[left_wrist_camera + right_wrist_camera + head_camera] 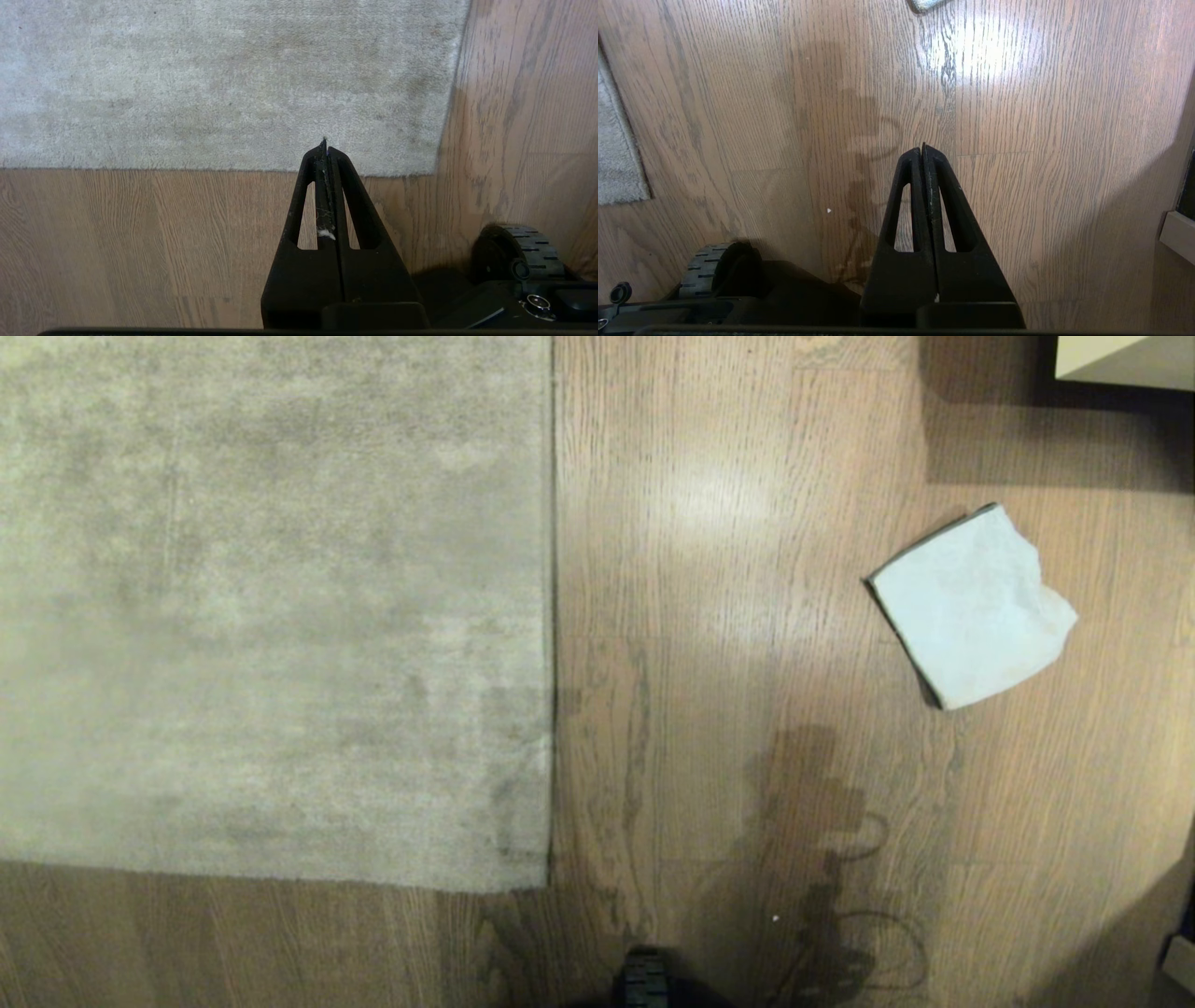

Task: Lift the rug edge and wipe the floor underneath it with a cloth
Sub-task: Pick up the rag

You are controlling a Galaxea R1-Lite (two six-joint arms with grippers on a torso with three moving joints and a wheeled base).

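Note:
The beige-grey rug [271,607] lies flat on the wood floor [728,709], its straight right edge [551,616] and near corner [546,887] in the head view. A pale mint cloth [971,607] rests folded on the floor to the right. Neither arm shows in the head view. My left gripper [325,142] hangs shut and empty above the floor near the rug corner [432,172], with a bit of white lint between its fingers. My right gripper [922,148] is shut and empty over bare floor; a corner of the cloth [924,4] lies far beyond it.
A pale piece of furniture [1120,359] stands at the far right back, casting a dark shadow. My base wheel [646,980] shows at the bottom centre. A pale ledge [1176,238] sits at the right. A small white speck [776,918] lies on the floor.

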